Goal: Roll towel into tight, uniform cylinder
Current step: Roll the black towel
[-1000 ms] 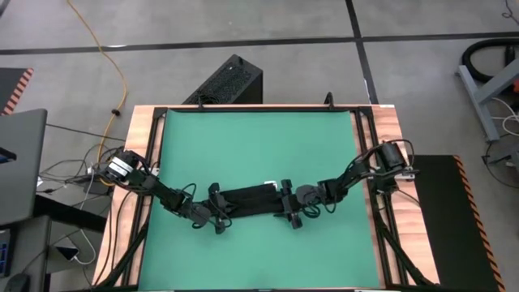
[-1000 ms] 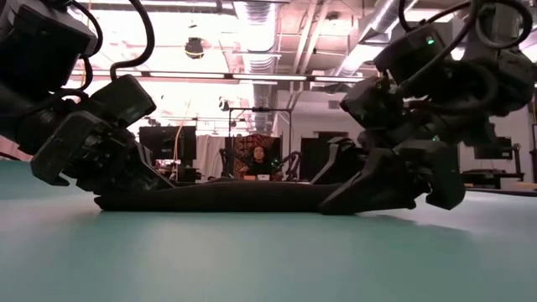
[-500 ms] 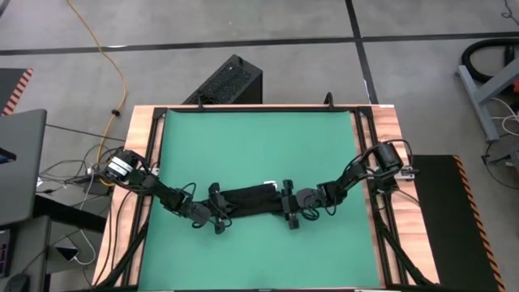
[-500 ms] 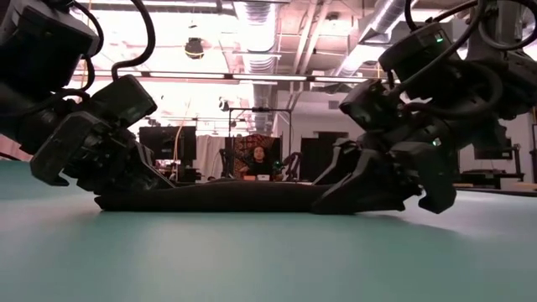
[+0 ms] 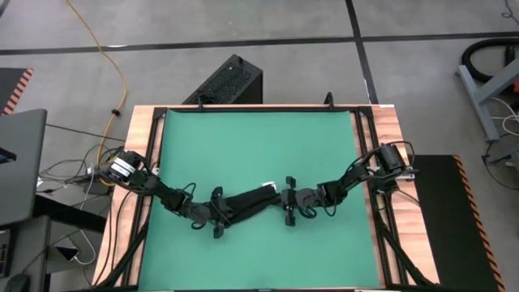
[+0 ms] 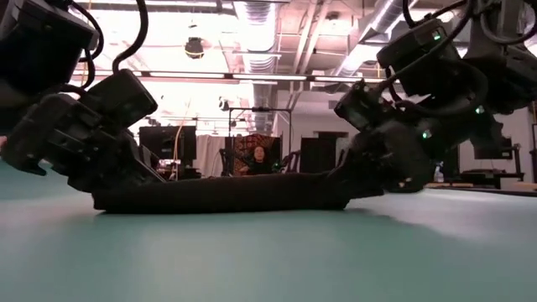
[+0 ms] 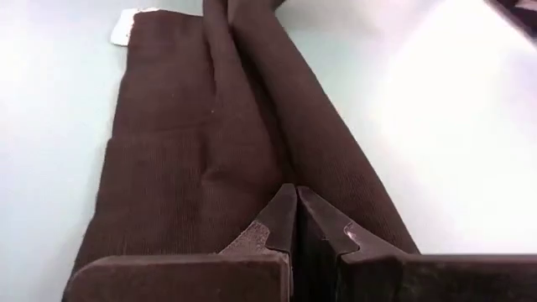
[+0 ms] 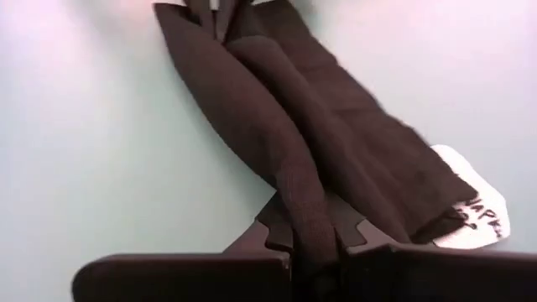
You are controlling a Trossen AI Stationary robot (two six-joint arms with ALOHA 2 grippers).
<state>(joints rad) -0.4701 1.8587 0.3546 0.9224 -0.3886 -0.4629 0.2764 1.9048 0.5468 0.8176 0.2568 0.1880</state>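
The towel [image 5: 247, 203], a black cloth bunched into a long narrow strip, lies across the near middle of the green mat [image 5: 259, 146]. It slants, with its right end farther from the near edge. A small white tag [image 8: 478, 214] shows at its right end. My left gripper [image 5: 217, 215] is shut on the towel's left end. My right gripper [image 5: 289, 203] is shut on its right end. In the low view the strip [image 6: 226, 195] rests along the mat between both grippers. My left gripper pinches a raised lengthwise fold [image 7: 289, 172] at the towel's left end between its two fingers. It comes slanting down from the table's left, along the strip. The cloth beyond the fingers lies on the mat. My right gripper pinches a thick rolled ridge [image 8: 302, 197] at the towel's right end between its two fingers, several layers. It comes slanting down from the table's right, along the strip. The flat part with the tag lies beside the fingers on the mat.
The mat's far half [image 5: 259, 130] shows nothing on it. A black ribbed box [image 5: 227, 81] stands on the floor beyond the table's far edge. A laptop [image 5: 16, 162] and cables lie off the left side. A person [image 6: 256, 158] sits far behind the table.
My right gripper has rolled at the wrist and shut on the towel's right end, which it straddled open a second ago. The towel's left end has shifted toward the near edge, so the strip now slants. My left gripper has tipped a little, still shut on the left end.
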